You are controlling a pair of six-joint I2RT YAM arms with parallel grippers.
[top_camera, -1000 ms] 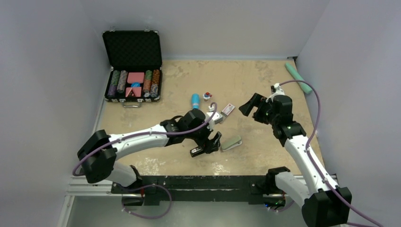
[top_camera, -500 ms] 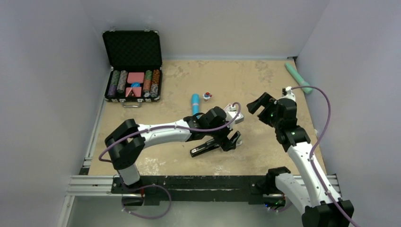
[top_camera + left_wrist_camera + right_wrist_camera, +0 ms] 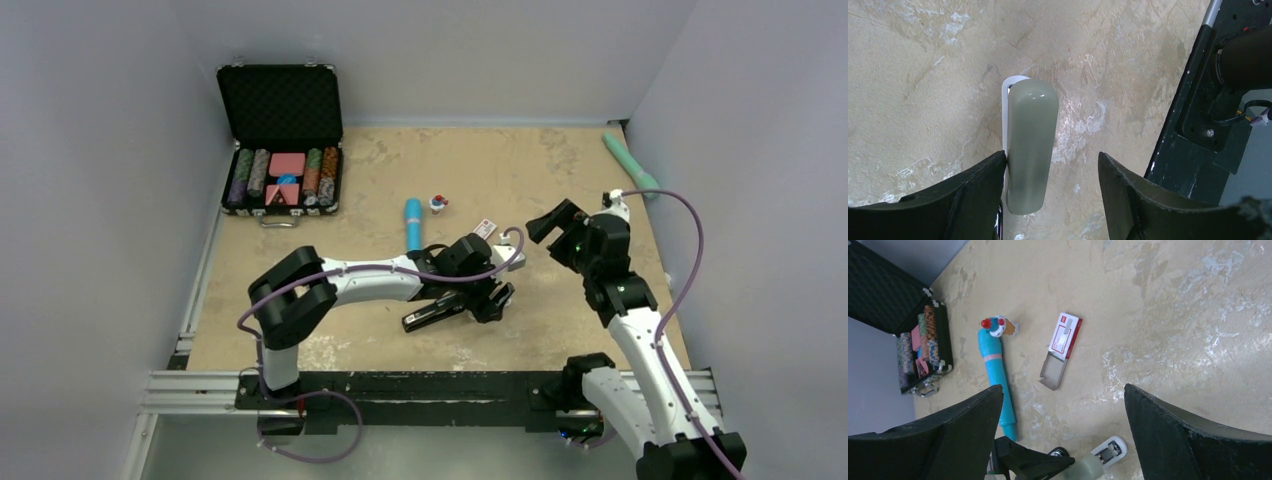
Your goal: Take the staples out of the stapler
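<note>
– Two staplers lay on the sandy mottled table (image 3: pixel 520 170). Which one did we go for?

– We left the long black stapler (image 3: pixel 432 316). One second before, the left gripper (image 3: pixel 492 300) hung over that one. Now the left arm had reached further to the right, and the gripper stood over the grey-green plastic stapler (image 3: pixel 1030 135), which lay flat just beside the black one.

– Had we gripped it already?

– Not yet, we think. In the left wrist view the stapler lay between the jaws. One finger (image 3: pixel 973 195) touched its side, and the other finger (image 3: pixel 1133 195) was apart from it, with bare table between them. So the jaws were parted around it, not clamped on it.

– And the right gripper (image 3: pixel 552 222)?

– It had drawn back a little toward the right. It hovered over the table with jaws wide apart and held nothing. Below it we saw a small white and red cardboard box (image 3: pixel 1062 347), open at one end.

– Where were the staples?

– We could not see them anywhere. We judged that they sat inside the grey-green stapler, because nothing was taken out of it.

– What did the move mean for the task?

– The stapler was chosen and the grasp was about to begin, but the unloading itself was not started. The left jaws needed to close on the body, and the free right gripper could then work on the top.
</note>
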